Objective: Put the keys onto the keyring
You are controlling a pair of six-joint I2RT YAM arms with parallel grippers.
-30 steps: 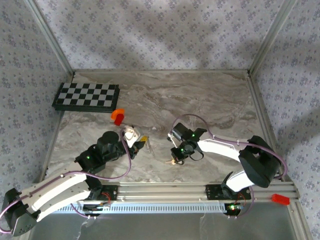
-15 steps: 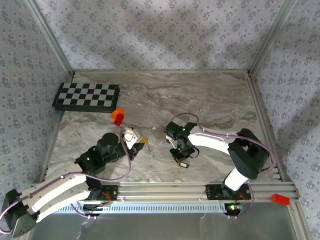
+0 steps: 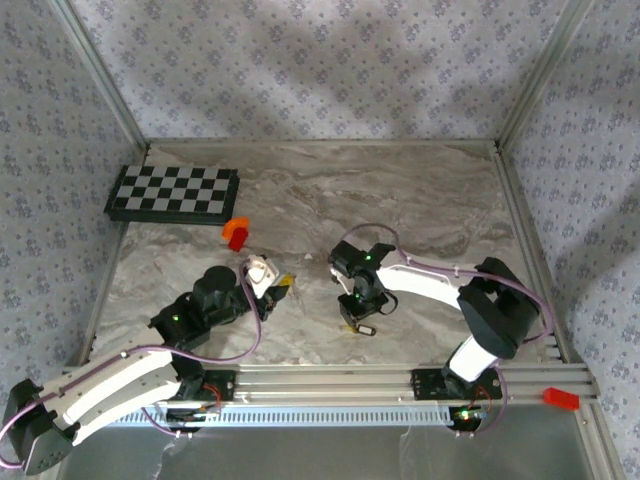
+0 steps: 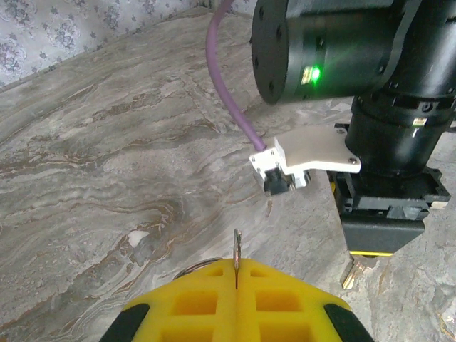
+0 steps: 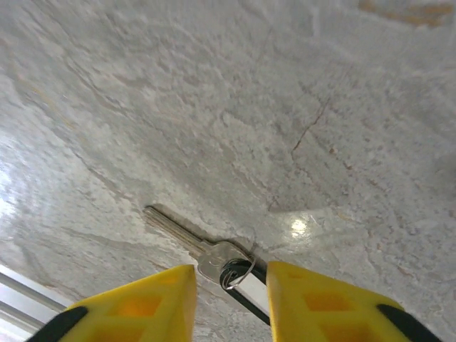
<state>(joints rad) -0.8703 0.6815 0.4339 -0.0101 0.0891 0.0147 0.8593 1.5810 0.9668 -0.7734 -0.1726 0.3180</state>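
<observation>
In the left wrist view my left gripper is shut on the keyring, a thin silvery loop that stands edge-on out of the yellow fingers, part of it curving out to their left. It hovers above the table at the left. My right gripper is open and low over the marble. The key lies flat on the table between its yellow fingertips, its silver blade pointing away to the left. Its black-edged tag, with a small wire loop, sits in the gap. From above, the right gripper points down near the front.
A black-and-white checkerboard lies at the back left, with an orange-red block just in front of it. Aluminium rails run along the near edge, a red piece on their right end. Papered walls close the table's sides.
The right arm folded its elbow inward and shifted slightly, and its jaws have parted around the key, which now rests on the table. The left arm held still with the ring.
</observation>
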